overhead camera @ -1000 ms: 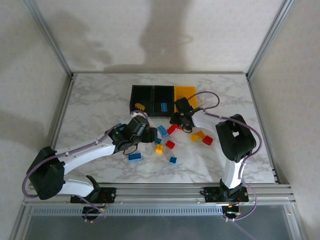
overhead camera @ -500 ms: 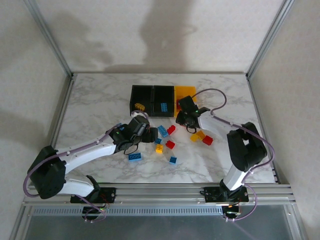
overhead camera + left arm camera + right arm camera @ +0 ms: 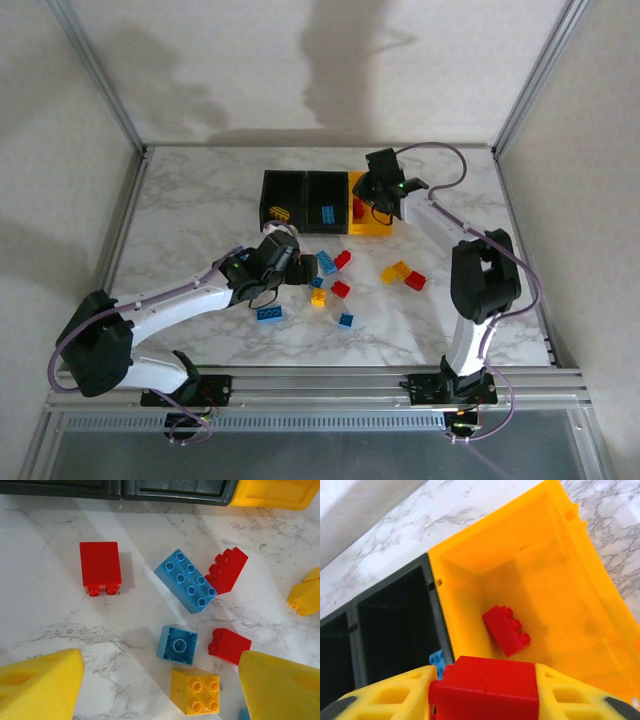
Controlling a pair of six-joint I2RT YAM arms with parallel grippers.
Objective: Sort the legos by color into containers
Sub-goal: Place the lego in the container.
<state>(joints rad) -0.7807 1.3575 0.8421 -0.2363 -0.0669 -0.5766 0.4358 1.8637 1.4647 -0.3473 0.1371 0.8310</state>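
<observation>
Brick (image 3: pixel 490 682), red, boxy, seemingly plastic, in jaws

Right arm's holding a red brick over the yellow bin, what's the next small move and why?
Probably open the right tool and drop the held red brick: it hangs over the yellow bin, where a second red brick already lies, so reds seem to go there.

The counter (image 3: pixel 190 200) was white marble with grey veins. Two bins (image 3: pixel 305 188) were black, the third bin (image 3: pixel 560 555) yellow-orange. The loose bricks (image 3: pixel 185 580) were red, light blue and yellow. The brick (image 3: pixel 490 677) in the yellow right claw (image 3: pixel 482 697) was red.
</observation>
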